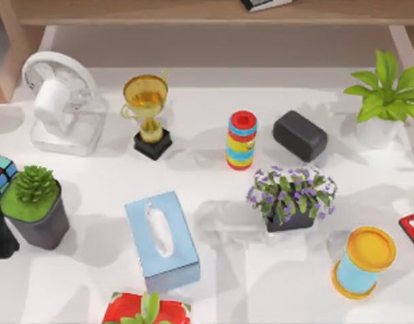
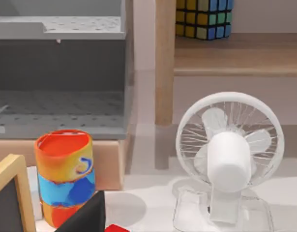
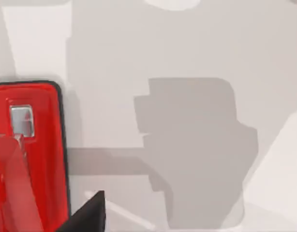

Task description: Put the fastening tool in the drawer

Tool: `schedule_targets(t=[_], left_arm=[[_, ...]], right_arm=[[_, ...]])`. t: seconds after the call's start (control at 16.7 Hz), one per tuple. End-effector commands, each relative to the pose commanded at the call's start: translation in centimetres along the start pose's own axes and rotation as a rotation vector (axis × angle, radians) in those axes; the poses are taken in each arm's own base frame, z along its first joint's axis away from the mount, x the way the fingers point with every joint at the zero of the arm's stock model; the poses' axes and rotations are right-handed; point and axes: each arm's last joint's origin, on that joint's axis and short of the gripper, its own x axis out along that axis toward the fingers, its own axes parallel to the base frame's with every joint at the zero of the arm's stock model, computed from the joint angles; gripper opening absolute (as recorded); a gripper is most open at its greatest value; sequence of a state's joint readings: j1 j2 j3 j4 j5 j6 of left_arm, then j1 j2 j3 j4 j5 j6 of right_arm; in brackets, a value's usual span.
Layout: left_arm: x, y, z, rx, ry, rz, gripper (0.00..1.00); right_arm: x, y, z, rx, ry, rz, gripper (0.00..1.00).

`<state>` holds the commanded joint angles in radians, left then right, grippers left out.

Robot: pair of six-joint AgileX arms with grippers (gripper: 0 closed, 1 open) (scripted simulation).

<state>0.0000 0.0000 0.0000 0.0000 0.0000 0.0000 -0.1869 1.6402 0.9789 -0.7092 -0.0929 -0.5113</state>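
Still approach phase: fastening tool [image 1: 412, 231] sits at table's far right edge, just beside the blue can [image 1: 361, 263], ungrasped; gripper state can't tell, next needs right arm lined up over it.

Matte black, angular claw [image 3: 88, 215] tip, plain and unmarked

On my worktop [image 1: 214, 283], distractors logged:
- White desk fan [image 1: 58, 101], far left.
- Gold trophy [image 1: 148, 115] on black base, right of the fan.
- Red, yellow and blue striped cylinder [image 1: 241, 140], centre.
- Dark rounded block [image 1: 300, 135], just right of the cylinder.
- Purple-flowered plant [image 1: 291, 196], dark pot.
- Blue tissue box [image 1: 161, 240].
- Blue can with yellow lid [image 1: 364, 262].
- Green succulent [image 1: 35, 206], grey pot.
- Leafy plant [image 1: 386, 98], white pot, far right.
- Puzzle cube [image 1: 1, 172], left edge.
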Motion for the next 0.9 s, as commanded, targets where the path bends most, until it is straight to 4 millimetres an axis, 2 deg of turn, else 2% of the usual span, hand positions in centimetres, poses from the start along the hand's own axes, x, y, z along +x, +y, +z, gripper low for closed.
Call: schedule_targets(t=[0.18,0.36,0.66,0.9], left_arm=[[0.0,0.0,0.0,0.000,0.000,0.000,1.00],[0.0,0.0,0.0,0.000,0.000,0.000,1.00],[0.0,0.0,0.0,0.000,0.000,0.000,1.00],[0.0,0.0,0.0,0.000,0.000,0.000,1.00]], right_arm=[[-1.3,4.6,1.6,-0.036,0.136,0.032,1.00],[-2.1,7.3,2.3,-0.062,0.209,0.030,1.00],[-2.2,7.7,2.4,-0.066,0.219,0.029,1.00],[-1.2,7.0,2.4,-0.064,0.219,0.029,1.00]])
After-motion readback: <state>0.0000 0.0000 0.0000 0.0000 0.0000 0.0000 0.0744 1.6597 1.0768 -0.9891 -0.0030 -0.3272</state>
